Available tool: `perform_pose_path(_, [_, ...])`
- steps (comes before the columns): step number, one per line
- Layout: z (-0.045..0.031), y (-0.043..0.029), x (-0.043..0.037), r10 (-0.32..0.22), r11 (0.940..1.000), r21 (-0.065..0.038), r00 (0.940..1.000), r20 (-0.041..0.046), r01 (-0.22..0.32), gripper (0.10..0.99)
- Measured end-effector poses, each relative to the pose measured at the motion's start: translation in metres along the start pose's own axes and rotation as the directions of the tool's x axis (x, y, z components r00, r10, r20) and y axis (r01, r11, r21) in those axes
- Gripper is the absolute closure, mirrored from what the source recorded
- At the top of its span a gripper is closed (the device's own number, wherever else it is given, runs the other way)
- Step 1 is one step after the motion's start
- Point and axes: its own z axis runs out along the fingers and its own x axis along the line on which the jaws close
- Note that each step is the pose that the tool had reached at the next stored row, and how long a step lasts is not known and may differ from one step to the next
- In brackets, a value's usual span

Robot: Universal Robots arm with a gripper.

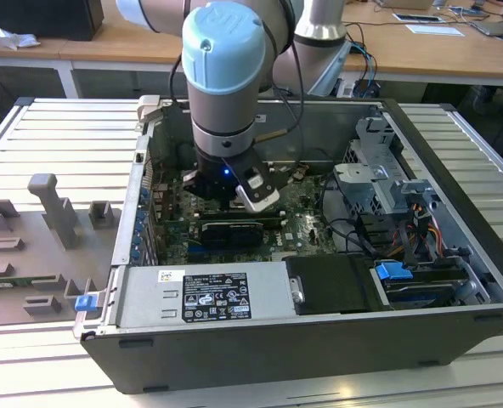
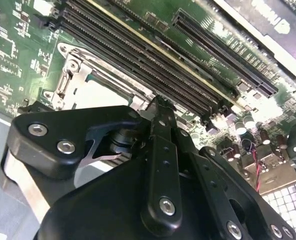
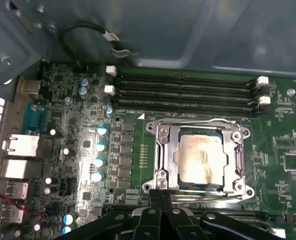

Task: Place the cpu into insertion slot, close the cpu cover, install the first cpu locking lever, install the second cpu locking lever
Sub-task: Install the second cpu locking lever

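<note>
The board (image 3: 138, 165) is green, dotted with small silver and pale blue capacitor tops. The cpu (image 3: 200, 159) has a pale silver-grey top with a dull, slightly tan sheen. The cover (image 3: 164, 150) around it is bright silvery metal. The memory slots (image 3: 183, 92) are black, with white clips at their ends. The gripper (image 2: 160, 112) is matte black with silver screw heads. The arm (image 1: 224, 76) is grey with a light blue cap. The case (image 1: 455, 170) is dark grey. The table (image 1: 64, 144) is pale grey with a ribbed pattern.
</note>
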Motion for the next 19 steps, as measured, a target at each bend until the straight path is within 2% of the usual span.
perform_pose_path(2, [0.0009,-0.0031,0.0019,0.0,0.9999,-0.016,1.0,0.001,0.0,0.98])
perform_pose_path(7, [0.0065,-0.0057,0.0025,0.001,0.9994,-0.036,1.0,0.0021,-0.001,0.98])
perform_pose_path(12, [0.0142,-0.008,0.0054,0.0,0.9972,-0.074,1.0,0.0042,0.0,0.98])
perform_pose_path(15, [0.0152,-0.0082,0.0075,0.0,0.9965,-0.083,1.0,0.0045,0.001,0.98])
perform_pose_path(17, [0.0149,-0.0081,0.0076,0.0,0.9966,-0.083,1.0,0.0046,0.001,0.98])
perform_pose_path(19, [0.0087,-0.0065,0.0075,0.0,0.9966,-0.083,1.0,0.0045,0.001,0.98])
